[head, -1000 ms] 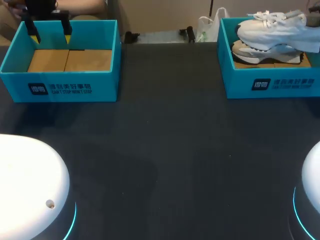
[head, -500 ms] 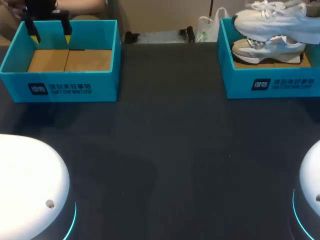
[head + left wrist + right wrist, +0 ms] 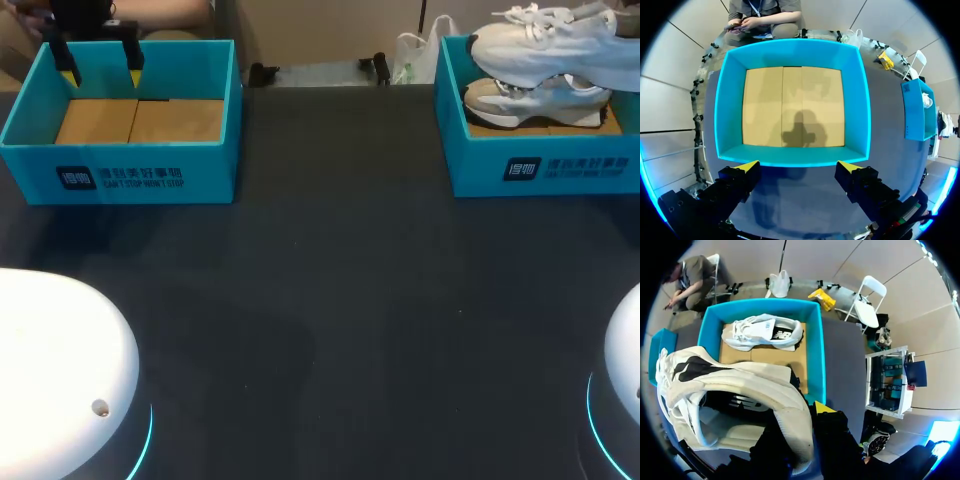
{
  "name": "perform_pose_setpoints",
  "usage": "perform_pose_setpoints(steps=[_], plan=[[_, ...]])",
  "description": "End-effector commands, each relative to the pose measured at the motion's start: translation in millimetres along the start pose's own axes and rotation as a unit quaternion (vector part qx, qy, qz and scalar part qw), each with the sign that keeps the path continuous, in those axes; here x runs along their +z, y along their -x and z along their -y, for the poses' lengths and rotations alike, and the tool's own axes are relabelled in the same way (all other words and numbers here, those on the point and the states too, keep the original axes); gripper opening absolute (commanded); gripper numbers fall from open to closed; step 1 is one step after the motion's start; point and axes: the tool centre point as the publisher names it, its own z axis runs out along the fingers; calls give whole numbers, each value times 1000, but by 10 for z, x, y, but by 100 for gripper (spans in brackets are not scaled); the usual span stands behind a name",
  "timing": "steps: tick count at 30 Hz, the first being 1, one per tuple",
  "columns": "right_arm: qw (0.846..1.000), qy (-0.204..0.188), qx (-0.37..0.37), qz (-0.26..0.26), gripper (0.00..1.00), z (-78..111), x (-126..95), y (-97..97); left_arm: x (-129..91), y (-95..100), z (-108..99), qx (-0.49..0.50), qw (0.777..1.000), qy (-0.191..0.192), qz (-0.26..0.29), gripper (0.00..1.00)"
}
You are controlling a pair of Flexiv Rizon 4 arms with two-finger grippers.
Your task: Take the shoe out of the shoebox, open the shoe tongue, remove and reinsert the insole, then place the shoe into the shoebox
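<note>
On the dark table (image 3: 340, 280): left shoebox (image 3: 120, 178) | right shoebox (image 3: 540, 172), one white sneaker (image 3: 530, 100) lying inside | second sneaker (image 3: 545, 45) up above it, heel pinched by right gripper (image 3: 801, 427) | left gripper (image 3: 799, 167) spread wide over left shoebox

Light is even and comes from overhead. The dark counter (image 3: 340, 300) reads dim and matte. The white arm base (image 3: 50, 340) and the shoe (image 3: 545, 40) are nearly blown out. The left gripper (image 3: 797, 166) casts a soft shadow onto the shoebox (image 3: 792, 50) floor.
</note>
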Motion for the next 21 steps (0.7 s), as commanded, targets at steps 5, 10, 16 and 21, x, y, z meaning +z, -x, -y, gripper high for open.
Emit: perform_pose_setpoints(steps=[5,10,16,21], plan=[[1000,-4,-4,12,0,237,-158,-192,-6,1,1,0,1000,1,1,100],[1000,-14,-6,19,0,452,-269,-390,-6,1,1,0,1000,1,1,100],[1000,-16,1,19,0,713,-394,-691,-6,1,1,0,1000,1,1,100],[1000,-16,6,19,0,934,-498,-971,-6,1,1,0,1000,1,1,100]])
